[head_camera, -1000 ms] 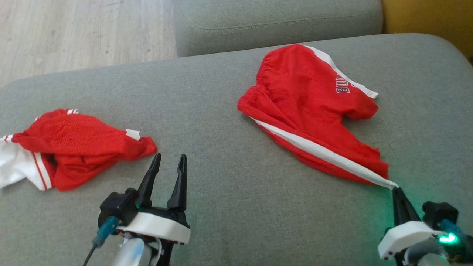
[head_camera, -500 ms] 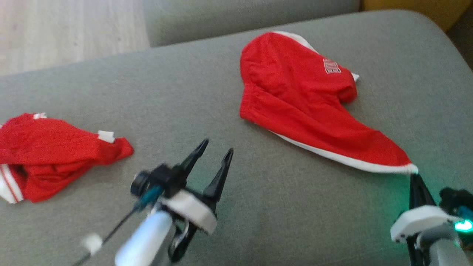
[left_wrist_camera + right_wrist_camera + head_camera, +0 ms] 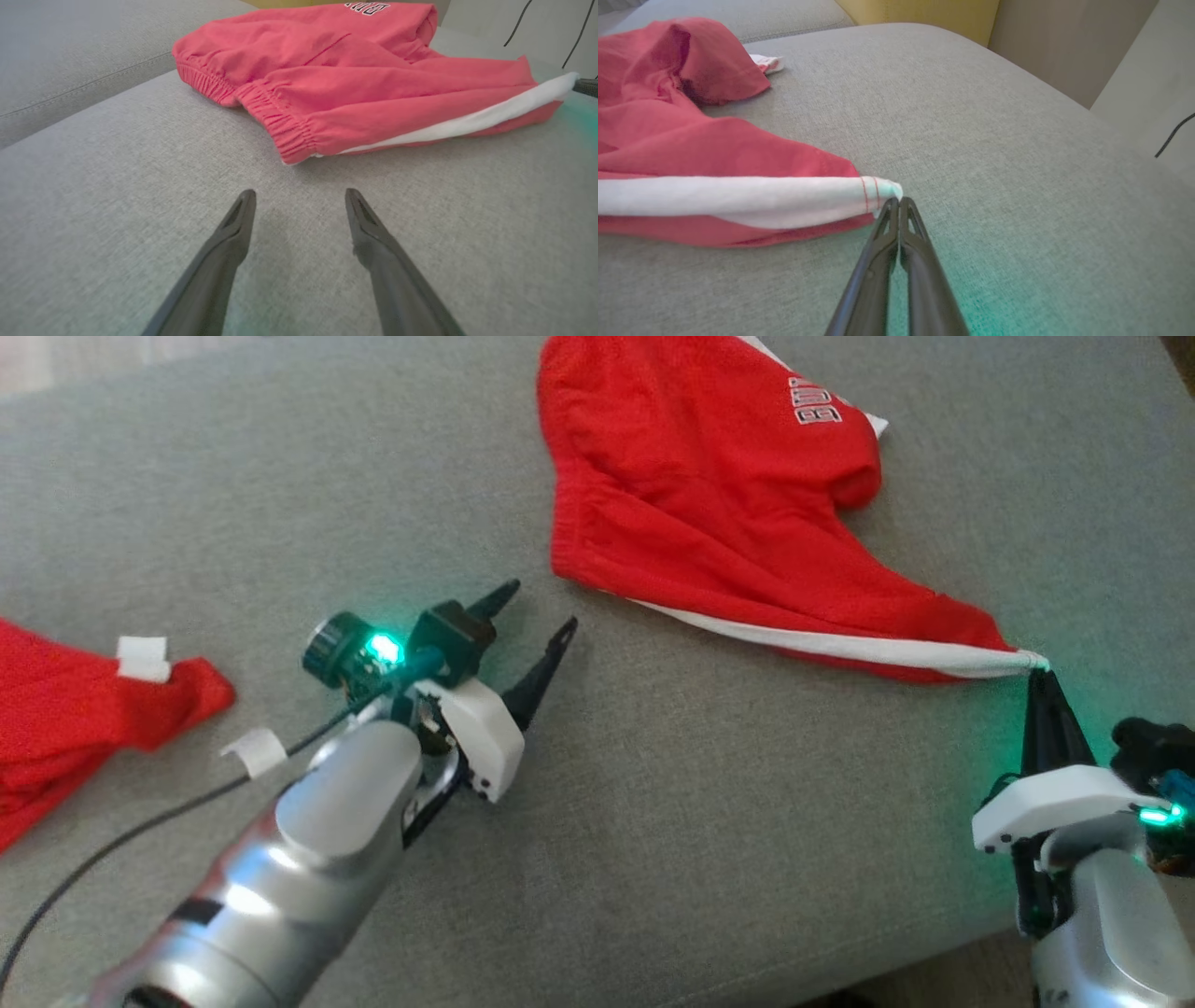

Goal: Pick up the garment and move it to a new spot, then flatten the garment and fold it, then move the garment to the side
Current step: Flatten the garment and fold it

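Note:
The garment [image 3: 709,504] is a pair of red shorts with a white side stripe and white lettering, lying crumpled on the grey sofa cushion [image 3: 747,784]. My right gripper [image 3: 1038,674] is shut on the tip of its white-striped leg hem, drawn out to a point; in the right wrist view the closed tips [image 3: 896,200] pinch that corner of the garment [image 3: 691,154]. My left gripper [image 3: 541,605] is open just above the cushion, a short way in front of the elastic waistband. In the left wrist view the garment [image 3: 355,93] lies beyond the spread left gripper [image 3: 300,192].
A second red and white garment [image 3: 75,719] lies at the far left of the cushion. The cushion's front edge [image 3: 887,971] runs close by my right arm. A black cable [image 3: 112,840] trails from the left arm.
The head camera has tilted down and shifted. My left gripper has moved forward and right towards the waistband, staying open. The right gripper keeps its hold, and the held leg is pulled straighter.

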You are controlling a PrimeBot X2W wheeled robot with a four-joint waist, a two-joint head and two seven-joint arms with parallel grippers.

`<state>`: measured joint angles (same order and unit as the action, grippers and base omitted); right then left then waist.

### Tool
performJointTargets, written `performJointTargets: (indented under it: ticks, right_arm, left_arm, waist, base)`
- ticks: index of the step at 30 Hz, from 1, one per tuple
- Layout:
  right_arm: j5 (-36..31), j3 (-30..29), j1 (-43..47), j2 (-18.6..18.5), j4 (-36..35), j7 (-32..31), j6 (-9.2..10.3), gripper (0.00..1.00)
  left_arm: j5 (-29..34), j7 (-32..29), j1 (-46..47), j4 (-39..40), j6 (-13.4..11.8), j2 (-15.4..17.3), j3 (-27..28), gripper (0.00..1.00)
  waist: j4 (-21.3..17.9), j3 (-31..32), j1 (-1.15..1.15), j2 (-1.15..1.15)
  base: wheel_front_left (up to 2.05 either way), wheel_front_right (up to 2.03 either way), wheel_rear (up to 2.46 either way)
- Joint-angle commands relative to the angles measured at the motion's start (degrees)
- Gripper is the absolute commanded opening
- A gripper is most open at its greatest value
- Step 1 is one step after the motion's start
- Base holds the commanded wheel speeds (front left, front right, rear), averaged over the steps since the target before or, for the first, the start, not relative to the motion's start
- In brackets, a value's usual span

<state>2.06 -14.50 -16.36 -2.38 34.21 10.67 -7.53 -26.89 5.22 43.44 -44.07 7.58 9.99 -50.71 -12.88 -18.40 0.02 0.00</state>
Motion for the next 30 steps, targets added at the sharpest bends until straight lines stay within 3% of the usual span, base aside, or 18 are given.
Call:
performJointTargets:
  ticks: [1,10,26,27,28,29,30]
  right_arm:
    - [0.7,1.6,-1.4,-0.5,-1.0,0.9,0.04,0.0]
    - [1.4,2.6,-3.0,-0.5,0.8,2.1,0.04,0.0]
    - [1.2,2.9,-4.4,-0.5,3.4,3.2,0.04,0.0]
    - [1.1,2.9,-4.5,-0.5,3.6,3.3,0.04,0.0]
    - [1.1,3.0,-4.6,-0.5,3.7,3.3,0.04,0.0]
    - [1.1,3.1,-4.7,-0.5,3.8,3.4,0.04,0.0]
    - [1.1,3.1,-4.8,-0.5,3.8,3.4,0.04,0.0]
  left_arm:
    - [-0.6,1.1,3.5,0.2,-0.1,1.0,0.8,1.0]
    - [-4.9,5.8,9.5,-5.1,-0.1,-1.9,-4.7,1.0]
    - [-13.9,9.3,13.1,-5.1,-0.1,-1.0,-13.1,1.0]
    - [-14.5,9.4,13.2,-5.0,-0.1,-0.9,-13.7,0.65]
    - [-15.0,9.4,13.4,-4.8,-0.1,-0.7,-14.3,0.19]
    - [-15.5,9.5,13.5,-4.8,-0.1,-0.6,-14.8,0.0]
    - [-15.9,9.5,13.7,-4.7,-0.1,-0.5,-15.4,0.0]
  waist:
    - [-1.0,-1.4,-0.02,0.0]
    - [-2.0,-3.0,-0.02,0.0]
    - [-2.0,-3.1,-0.02,0.0]
    - [-2.0,-3.1,-0.02,0.0]
    - [-2.0,-3.1,-0.02,0.0]
    - [-2.0,-3.1,-0.02,0.0]
    - [-2.0,-3.1,-0.02,0.0]
  base:
    - [0.0,0.0,0.0]
    - [0.0,0.0,0.0]
    - [0.0,0.0,0.0]
    - [0.0,0.0,0.0]
    - [0.0,0.0,0.0]
    - [0.0,0.0,0.0]
    - [0.0,0.0,0.0]
